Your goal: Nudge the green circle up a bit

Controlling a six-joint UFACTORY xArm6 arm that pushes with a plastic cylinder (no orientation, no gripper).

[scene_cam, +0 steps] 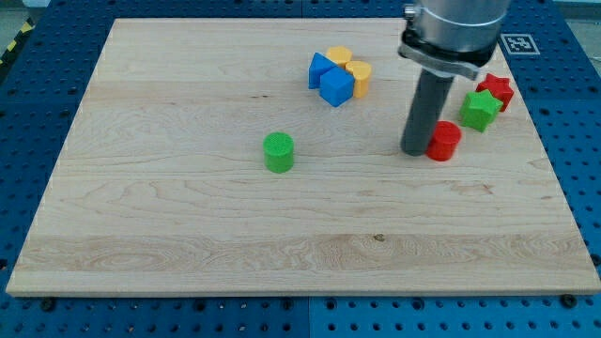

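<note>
You see a pale, streaky wood-grain bench point(188, 235) set on a blue perforated base point(38, 113), with a bright green circle point(278, 151) near its middle. Towards the view's top sit two blue blocks point(331, 81) against two yellow-orange ones point(354, 71). At the view's right you have a red cylinder point(445, 141), a green star point(480, 109), a red star point(497, 89) and the dark grey rod point(423, 113).

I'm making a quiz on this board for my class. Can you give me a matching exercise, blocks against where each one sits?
Things:
1. green circle
2. red cylinder
3. red star
4. blue blocks

Places:
A. nearest the view's right edge
B. alone near the board's middle
C. right beside my tip
D. clustered with yellow blocks near the view's top

Pairs: 1-B, 2-C, 3-A, 4-D
</note>
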